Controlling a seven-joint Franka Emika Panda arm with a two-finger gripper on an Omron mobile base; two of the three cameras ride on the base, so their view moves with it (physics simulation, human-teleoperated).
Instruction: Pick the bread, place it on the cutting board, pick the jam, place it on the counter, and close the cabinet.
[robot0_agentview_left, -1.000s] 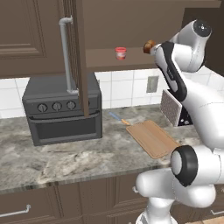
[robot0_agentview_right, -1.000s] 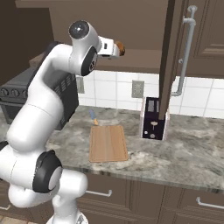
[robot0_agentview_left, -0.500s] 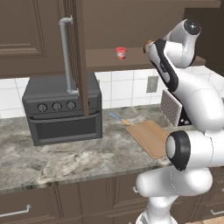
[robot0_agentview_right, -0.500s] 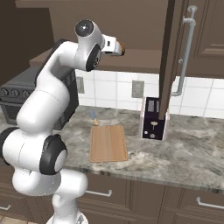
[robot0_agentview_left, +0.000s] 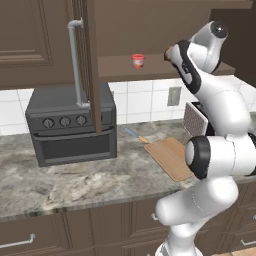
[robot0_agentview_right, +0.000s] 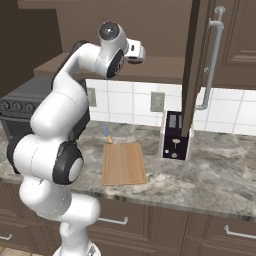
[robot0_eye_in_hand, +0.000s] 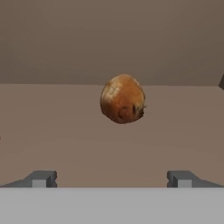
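Bread (robot0_eye_in_hand: 122, 99): glossy brown crust, mottled darker below.
Cabinet (robot0_agentview_left: 91, 65): dark matt wood, panelled doors, brushed silver metal bar handle (robot0_agentview_left: 76, 62).
Bench (robot0_agentview_left: 85, 180): polished grey-brown marbled stone.
Cutting board (robot0_agentview_right: 123, 163): pale, smooth wood with visible grain.
Jam (robot0_agentview_left: 138, 61): red jar, whitish band.
Oven (robot0_agentview_left: 72, 125): dark grey matt metal.

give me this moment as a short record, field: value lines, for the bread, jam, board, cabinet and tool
bread: on the cabinet shelf, ahead of the tool, not gripped
tool: open, fingertips spread wide, short of the bread
jam: on the same shelf, apart from the bread
cutting board: flat on the counter, nothing on it
cabinet: door open, edge-on in the left base view
toaster oven: on the counter under the open door
task state: bread not yet picked
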